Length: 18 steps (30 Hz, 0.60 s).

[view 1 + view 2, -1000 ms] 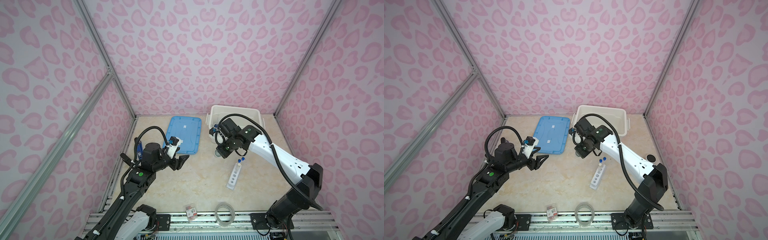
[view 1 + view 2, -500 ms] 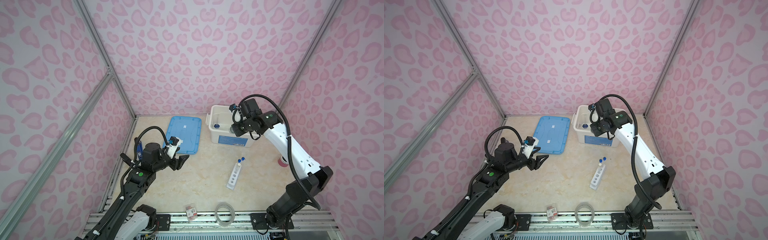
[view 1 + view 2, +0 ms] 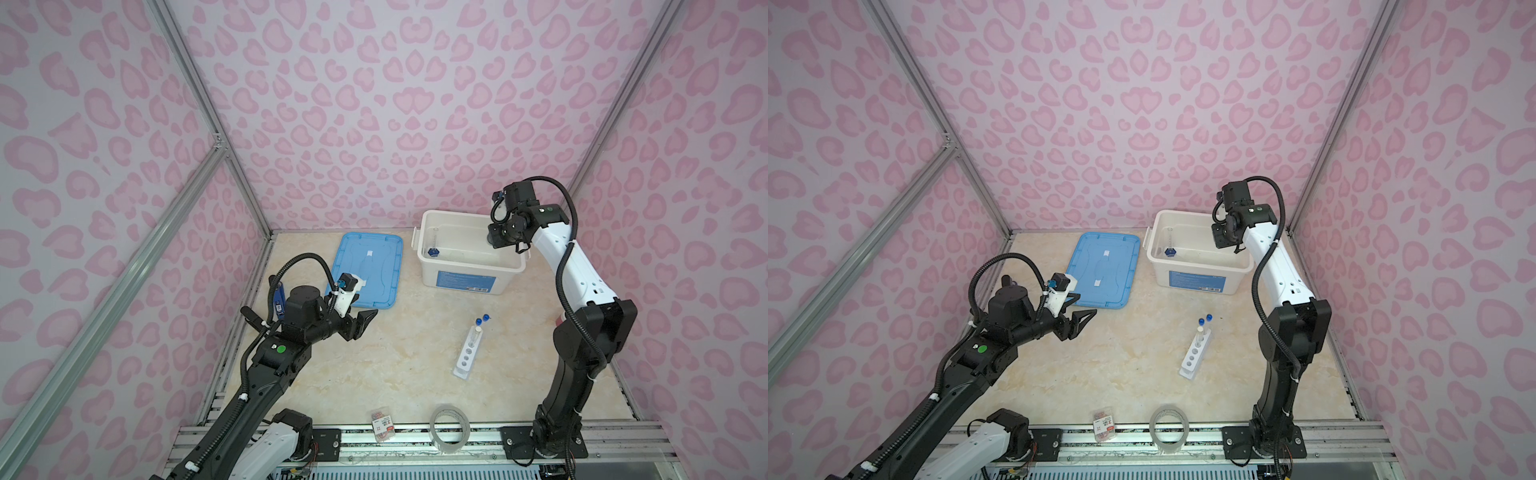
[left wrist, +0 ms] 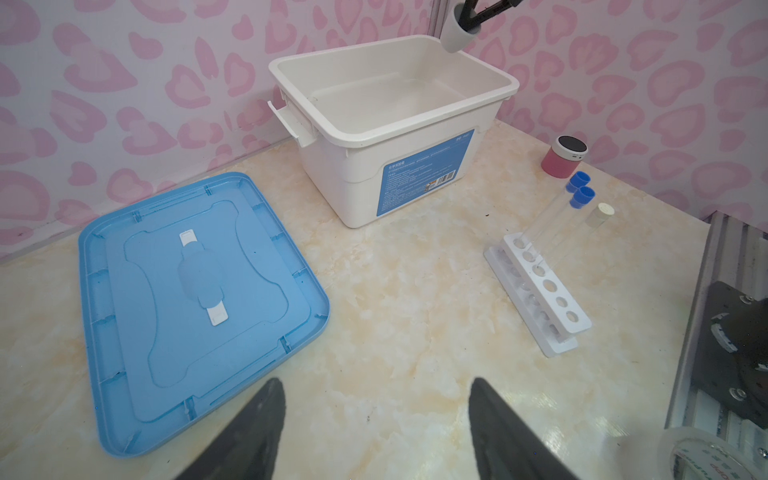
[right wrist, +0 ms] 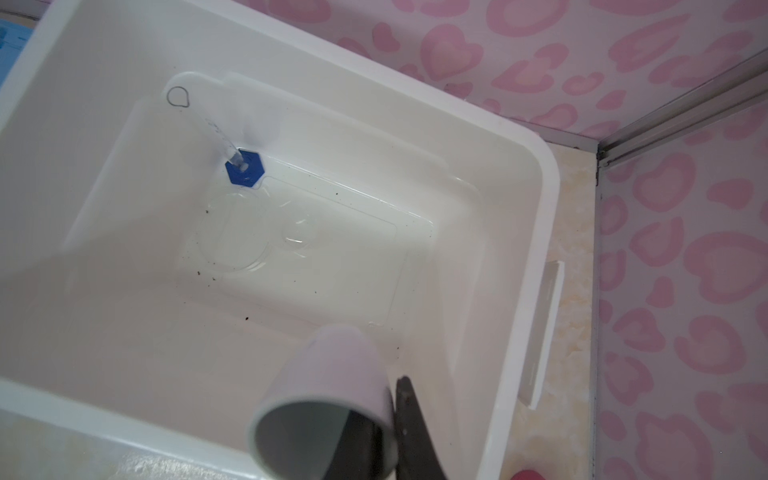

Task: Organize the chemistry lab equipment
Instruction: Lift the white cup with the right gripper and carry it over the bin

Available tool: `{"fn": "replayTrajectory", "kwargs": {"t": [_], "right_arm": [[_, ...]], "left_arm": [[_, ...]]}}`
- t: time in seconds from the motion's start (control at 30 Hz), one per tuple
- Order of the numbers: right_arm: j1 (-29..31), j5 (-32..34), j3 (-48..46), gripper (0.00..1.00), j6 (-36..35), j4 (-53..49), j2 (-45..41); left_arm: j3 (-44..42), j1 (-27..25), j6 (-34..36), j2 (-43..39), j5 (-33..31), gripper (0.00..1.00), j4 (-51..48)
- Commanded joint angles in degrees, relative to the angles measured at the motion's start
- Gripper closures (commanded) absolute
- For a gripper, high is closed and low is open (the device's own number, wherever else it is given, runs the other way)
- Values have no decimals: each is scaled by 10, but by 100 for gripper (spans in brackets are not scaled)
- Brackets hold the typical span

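My right gripper (image 5: 388,399) is shut on the wall of a small white cup (image 5: 332,395), one finger inside and one outside. It hangs over the right end of the open white bin (image 3: 469,266). In the bin stand a small blue-based cylinder (image 5: 245,166), a clear petri dish (image 5: 232,232) and a tiny glass dish (image 5: 297,230). On the table, a white six-hole rack (image 3: 467,357) holds blue-capped test tubes (image 3: 482,320). My left gripper (image 4: 376,415) hovers open and empty over bare table beside the blue lid (image 3: 368,270).
A clear tape roll (image 3: 449,428) and a small red-labelled packet (image 3: 382,424) lie at the front edge by the metal rail. A pink jar with a black top (image 4: 563,158) stands right of the bin, near the wall.
My right arm has lifted the cup from low in front of the bin and carried it up and right, over the bin's right end. The left arm has not moved.
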Motion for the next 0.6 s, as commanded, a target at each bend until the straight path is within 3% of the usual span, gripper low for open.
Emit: {"fn": "replayTrajectory", "kwargs": {"t": [0.0,0.2,0.57], "right_arm": [[-7,5,42,92,4,-18,43],[-12,16,129,91,-3,-59,131],[-23,9,143,91,-4,-47,181]], "left_arm": [[-2,1,2,-4,-3,28,11],[0,1,2,-7,-9,28,4],[-2,1,2,-16,-20,28,-2]]}}
